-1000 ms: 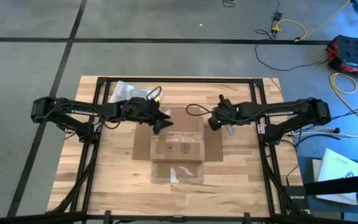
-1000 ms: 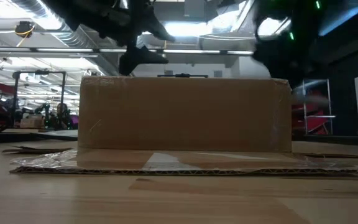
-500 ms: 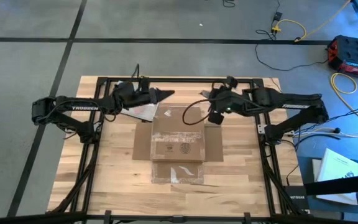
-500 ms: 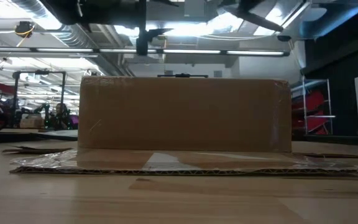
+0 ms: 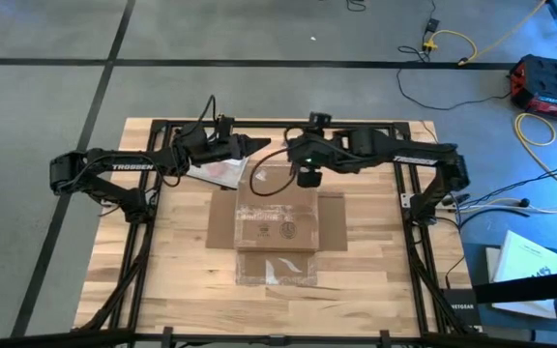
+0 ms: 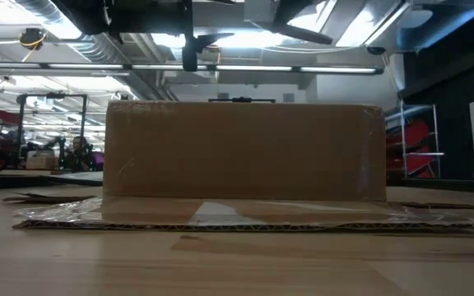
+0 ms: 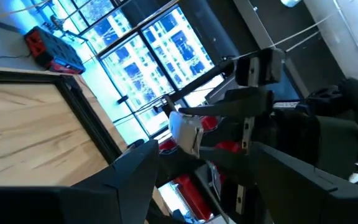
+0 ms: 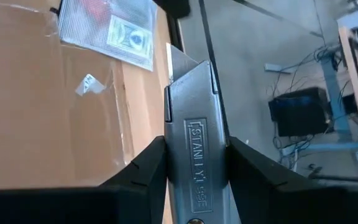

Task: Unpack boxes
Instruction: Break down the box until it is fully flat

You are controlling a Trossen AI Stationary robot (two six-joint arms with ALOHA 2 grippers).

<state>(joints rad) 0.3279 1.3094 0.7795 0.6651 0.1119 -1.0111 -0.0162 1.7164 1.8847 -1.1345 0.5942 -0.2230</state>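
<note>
From above we see the box (image 5: 277,224) near the middle of the pale plank table (image 5: 172,280) — matte brown cardboard, shallow, its flaps spread flat on the wood, one flap glossy with clear tape. Behind its far left corner lies a crinkled, silvery clear bag (image 5: 222,170). The left gripper (image 5: 252,146) hovers over that bag with nothing between its dark fingers, which stand apart. The right gripper (image 5: 296,155) hangs over the box's far edge; its grip is hard to read from here.

At table height we meet the box (image 6: 245,151) as a plain brown wall with a faint crease, the taped flap shining in front of it; both arms are dark shapes overhead.

The left wrist view shows its two fingers (image 7: 129,177) parted and bare, with the right arm beyond.

In the right wrist view the fingers (image 8: 145,171) clamp a smooth grey metal knife (image 8: 197,140) — stamped lettering on its body, a short blade at the tip — above the cardboard and the bag (image 8: 107,25).
</note>
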